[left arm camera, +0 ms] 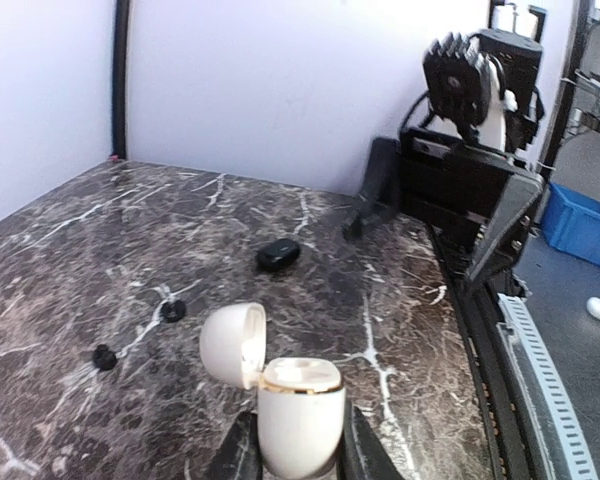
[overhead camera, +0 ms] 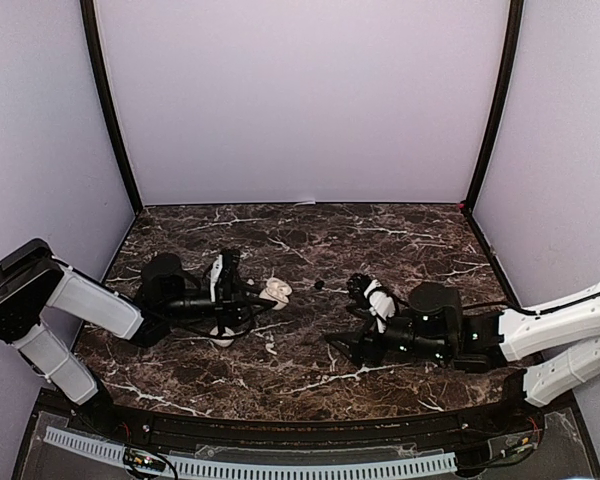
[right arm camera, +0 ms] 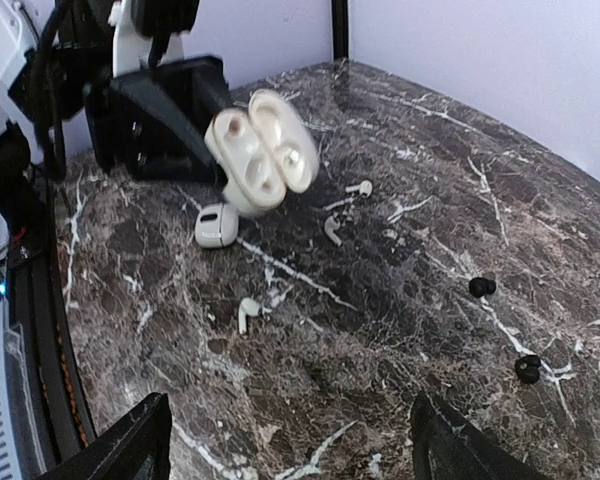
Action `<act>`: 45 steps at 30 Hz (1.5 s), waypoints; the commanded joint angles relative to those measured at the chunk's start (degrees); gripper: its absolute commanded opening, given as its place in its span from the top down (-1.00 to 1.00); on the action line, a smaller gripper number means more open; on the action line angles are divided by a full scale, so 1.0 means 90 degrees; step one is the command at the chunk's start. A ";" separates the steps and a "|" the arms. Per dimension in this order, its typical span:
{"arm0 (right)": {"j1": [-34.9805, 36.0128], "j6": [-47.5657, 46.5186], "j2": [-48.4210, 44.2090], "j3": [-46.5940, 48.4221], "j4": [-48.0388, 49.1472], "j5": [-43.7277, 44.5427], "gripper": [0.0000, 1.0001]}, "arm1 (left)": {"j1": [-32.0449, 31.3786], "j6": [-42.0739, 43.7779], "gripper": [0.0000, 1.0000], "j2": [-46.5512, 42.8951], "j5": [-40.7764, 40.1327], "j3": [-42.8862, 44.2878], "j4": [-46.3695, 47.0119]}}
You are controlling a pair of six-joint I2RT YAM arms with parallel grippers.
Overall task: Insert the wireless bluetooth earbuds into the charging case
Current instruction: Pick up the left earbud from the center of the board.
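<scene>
My left gripper [left arm camera: 298, 455] is shut on an open white charging case [left arm camera: 300, 400], held upright above the table with its lid [left arm camera: 232, 345] flipped back. The same case shows in the right wrist view [right arm camera: 260, 150] and the top view [overhead camera: 275, 291]. Three white stemmed earbuds lie on the marble [right arm camera: 247, 312], [right arm camera: 331, 230], [right arm camera: 359, 187]. Two black earbuds lie apart [right arm camera: 481, 287], [right arm camera: 527, 368], also in the left wrist view [left arm camera: 173, 310], [left arm camera: 104, 356]. My right gripper [right arm camera: 290, 450] is wide open and empty, well above the table [overhead camera: 342, 315].
A closed white case [right arm camera: 217, 225] lies on the table below the held one [overhead camera: 223, 337]. A closed black case [left arm camera: 278, 255] lies by my right arm. A blue bin [left arm camera: 585, 225] sits off the table's near edge.
</scene>
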 commanded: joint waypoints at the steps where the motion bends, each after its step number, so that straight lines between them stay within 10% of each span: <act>1: -0.0028 0.0389 0.0650 0.0386 -0.0015 -0.0480 -0.49 | 0.0255 -0.0529 0.64 -0.0390 -0.0776 -0.0450 0.0797; 12: -0.0008 0.0953 0.3134 0.2378 -0.1048 -0.0518 -0.06 | 0.0510 -0.0734 0.66 -0.0870 -0.2655 -0.0984 0.0994; 45: 0.0217 0.1392 0.5958 0.6176 -0.4123 0.0267 -0.07 | 0.0855 -0.1164 0.67 -0.1384 -0.4393 -0.1407 0.0702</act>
